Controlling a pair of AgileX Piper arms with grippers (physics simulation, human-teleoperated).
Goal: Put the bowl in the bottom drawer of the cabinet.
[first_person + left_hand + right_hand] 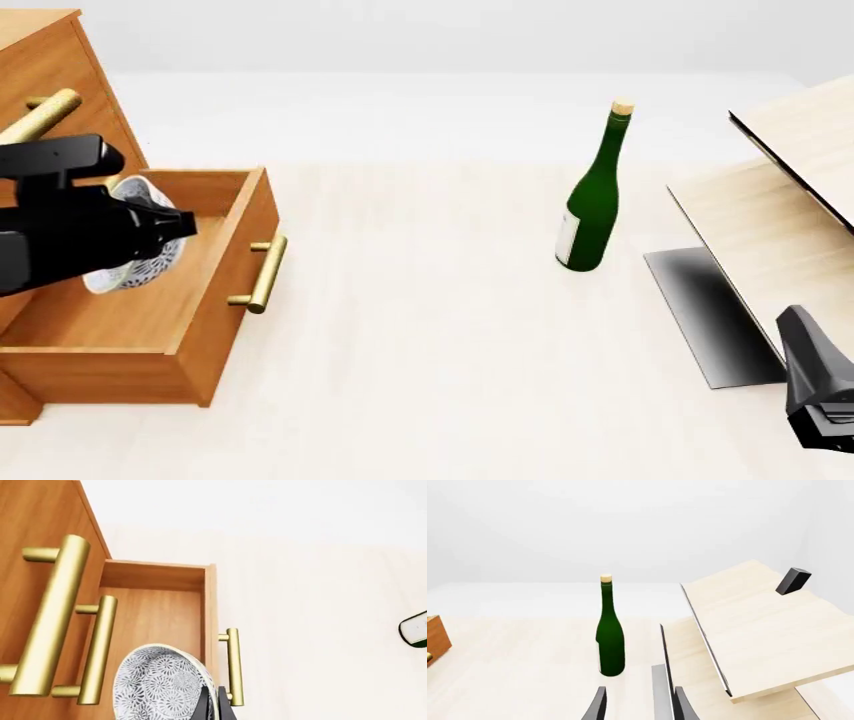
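The speckled white bowl (160, 682) hangs tilted on its side over the open bottom drawer (157, 612) of the orange-brown cabinet (33, 520). My left gripper (205, 706) is shut on the bowl's rim, with one dark finger showing at the edge. In the front view the bowl (131, 258) sits just past the black left gripper (158, 236), above the inside of the bottom drawer (200, 300), which is pulled out of the cabinet (47, 70). At the near right, my right gripper (798, 335) stands open with nothing in it; its fingers (599, 705) are apart.
A green wine bottle (587, 205) stands upright mid-table, ahead of the right gripper (640, 707). A pale wood structure (801, 190) with a black panel (707, 310) fills the right side. The drawer's brass handle (262, 272) juts toward the table's middle.
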